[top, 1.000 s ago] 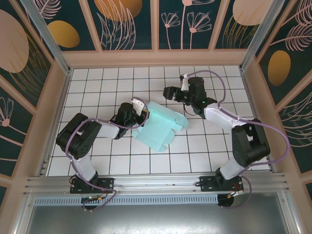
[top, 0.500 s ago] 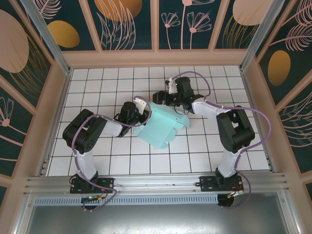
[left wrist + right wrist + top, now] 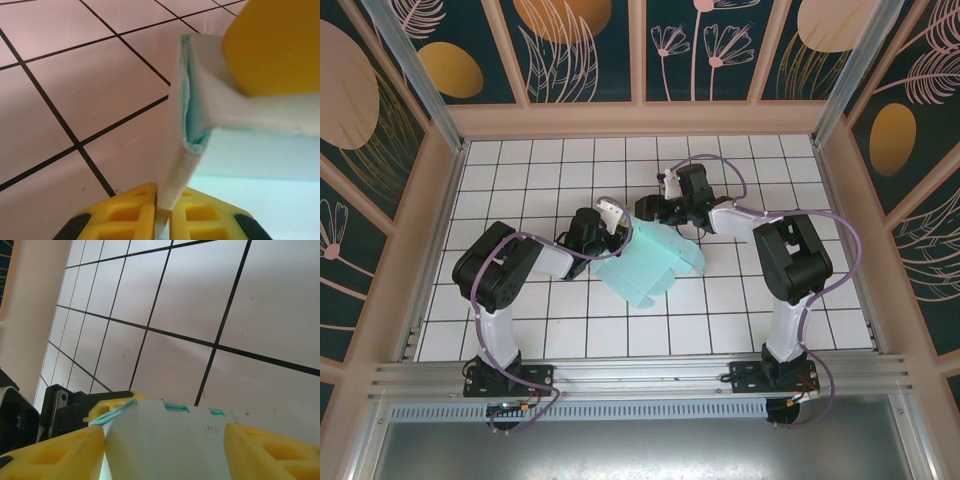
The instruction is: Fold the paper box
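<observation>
From here I see a white-tiled tabletop (image 3: 520, 170) ruled with black grid lines, boxed in by peach-framed dark teal wall panels (image 3: 590, 60) painted with pale flowers and orange ovals, a silver rail (image 3: 640, 375) along its near edge.

White tiled tabletop (image 3: 520, 170) with thin black grid lines; one pale mint-green paper box (image 3: 650, 262), a creased partly folded card, rests on it near the middle of the frame
</observation>
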`<action>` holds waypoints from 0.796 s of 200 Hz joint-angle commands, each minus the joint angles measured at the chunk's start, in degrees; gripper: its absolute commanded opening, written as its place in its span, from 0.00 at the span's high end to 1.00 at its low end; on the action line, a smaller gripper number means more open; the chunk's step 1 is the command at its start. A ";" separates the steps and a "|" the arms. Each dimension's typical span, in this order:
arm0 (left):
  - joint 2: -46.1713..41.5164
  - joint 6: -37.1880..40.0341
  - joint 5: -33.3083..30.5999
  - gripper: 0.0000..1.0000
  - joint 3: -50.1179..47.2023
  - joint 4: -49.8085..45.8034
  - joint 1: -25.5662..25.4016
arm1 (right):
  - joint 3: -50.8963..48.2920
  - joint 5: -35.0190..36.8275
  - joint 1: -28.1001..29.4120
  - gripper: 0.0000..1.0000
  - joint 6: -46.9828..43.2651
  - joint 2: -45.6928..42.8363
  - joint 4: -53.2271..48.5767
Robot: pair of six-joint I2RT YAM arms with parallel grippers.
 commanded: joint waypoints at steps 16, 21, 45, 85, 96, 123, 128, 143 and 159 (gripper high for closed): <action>1.27 -0.07 0.42 0.81 0.88 -0.13 -0.25 | -0.82 0.77 -0.39 0.40 -0.67 1.69 -1.57; 1.20 -0.02 0.32 0.80 0.95 -0.17 -0.23 | -0.91 0.82 -0.43 0.40 -0.75 1.67 -1.63; 1.26 -0.09 0.37 0.78 1.21 0.18 -0.26 | -1.08 1.13 -0.46 0.41 -0.97 1.49 -1.99; 1.25 -0.20 0.79 0.76 1.14 0.99 -0.25 | -1.11 1.13 -0.60 0.42 -1.24 1.24 -2.33; 1.09 -0.11 0.58 0.76 0.69 1.31 -0.26 | -1.19 1.20 -0.60 0.42 -1.29 1.16 -2.39; 0.55 0.15 0.13 0.73 -0.21 1.89 -0.24 | -1.19 2.00 -0.56 0.43 -1.70 1.21 -3.01; 0.49 0.16 0.05 0.72 -0.33 2.04 -0.26 | -1.11 2.29 -0.61 0.43 -1.85 1.22 -3.22; 0.16 0.02 -0.05 0.71 -0.66 2.32 -0.26 | -1.09 2.97 -0.60 0.43 -2.25 1.28 -3.85; -0.18 -0.41 -0.21 0.68 -1.04 2.44 -0.25 | -1.14 3.56 -0.61 0.43 -2.43 1.22 -4.19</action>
